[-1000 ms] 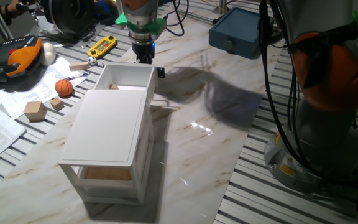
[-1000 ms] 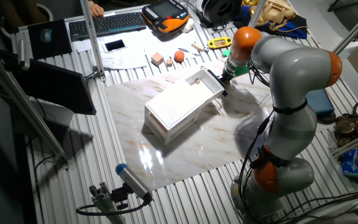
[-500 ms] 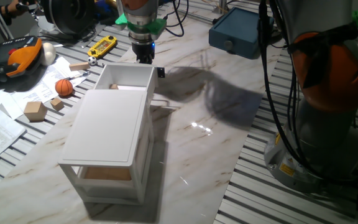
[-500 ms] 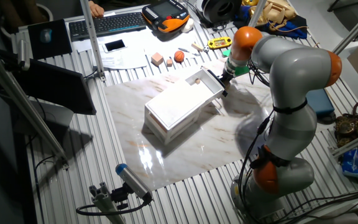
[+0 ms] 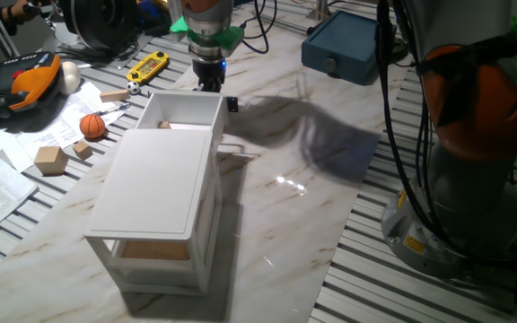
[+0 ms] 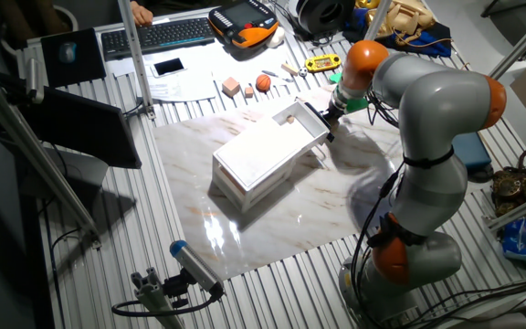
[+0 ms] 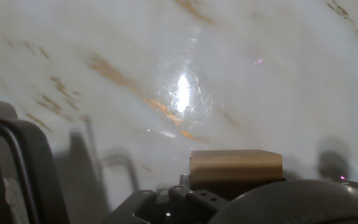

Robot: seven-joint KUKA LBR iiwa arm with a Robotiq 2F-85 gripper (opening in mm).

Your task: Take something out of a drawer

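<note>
Top shallow white drawer (image 5: pixel 187 115) (image 6: pixel 301 121) of the small white box-shaped cabinet (image 5: pixel 155 179) (image 6: pixel 261 157) pulled open toward the far side of the marble-patterned bench (image 5: pixel 285 193) (image 6: pixel 272 215), its small black handle (image 5: pixel 231 104) at the front panel. Inside the drawer, only a sliver of the light-tan wooden block (image 5: pixel 163 125) (image 6: pixel 290 119) visible – tucked near the cabinet's top edge, mostly hidden.

Black two-finger gripper (image 5: pixel 208 82) (image 6: pixel 332 113) hanging just beyond the drawer's front, near the handle, pointed down at the bench. Whether the fingers are apart or together: cannot tell from either fixed view (too small and dark). Hand view no clearer – mostly glossy marble with a glare spot, a blurred dark finger (image 7: pixel 17 168) at left, and a tan rectangular shape low in the centre that cannot be identified.

Off the marble to the left, on the slatted metal surface: an orange ball (image 5: pixel 92 126) (image 6: pixel 263 82), a larger wooden cube (image 5: pixel 50 160) (image 6: pixel 231 87) and a smaller wooden cube (image 5: pixel 83 150) just beside it, a yellow handheld game console. Dark blue box (image 5: pixel 346 45) on the far right of the bench. In the cabinet's lower opening, a pale tan piece (image 5: pixel 155 251) showing.
</note>
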